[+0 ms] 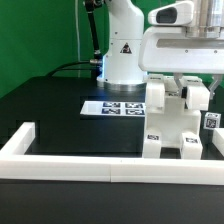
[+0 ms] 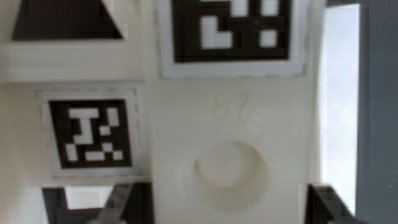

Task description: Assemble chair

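The chair [image 1: 172, 125] is a blocky white structure with small black-and-white tags, standing on the dark table at the exterior view's right. My gripper [image 1: 188, 92] hangs straight over its top. The dark fingers straddle an upper white piece [image 1: 190, 98] of it. In the wrist view this white piece [image 2: 222, 150] runs down the middle of the frame, with one square tag [image 2: 89, 135] on it. A dark finger [image 2: 121, 205] shows at each side of the piece, pressed against its edges. The gripper [image 2: 231, 208] is shut on the piece.
The marker board [image 1: 112, 105] lies flat on the table in front of the robot base [image 1: 120, 60]. A long low white border rail [image 1: 70, 160] runs along the front and the exterior view's left. Another small tagged white part [image 1: 213, 121] sits at the exterior view's right edge.
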You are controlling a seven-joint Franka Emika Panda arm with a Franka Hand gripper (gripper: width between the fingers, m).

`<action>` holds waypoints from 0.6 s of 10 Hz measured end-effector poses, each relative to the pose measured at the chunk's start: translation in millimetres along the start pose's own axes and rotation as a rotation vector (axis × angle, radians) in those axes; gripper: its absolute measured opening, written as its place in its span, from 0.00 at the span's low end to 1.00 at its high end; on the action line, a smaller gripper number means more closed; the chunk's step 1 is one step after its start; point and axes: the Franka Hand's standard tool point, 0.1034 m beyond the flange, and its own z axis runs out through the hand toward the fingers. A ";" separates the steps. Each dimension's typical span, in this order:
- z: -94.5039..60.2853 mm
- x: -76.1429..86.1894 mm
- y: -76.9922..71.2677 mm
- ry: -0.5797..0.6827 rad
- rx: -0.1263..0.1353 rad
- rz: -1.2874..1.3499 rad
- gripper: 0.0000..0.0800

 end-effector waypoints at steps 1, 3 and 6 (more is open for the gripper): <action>-0.2 2.4 -0.3 0.011 0.002 -0.003 0.36; -0.3 3.4 -0.5 0.017 0.002 -0.002 0.36; -0.5 3.5 -0.6 0.017 0.003 -0.001 0.36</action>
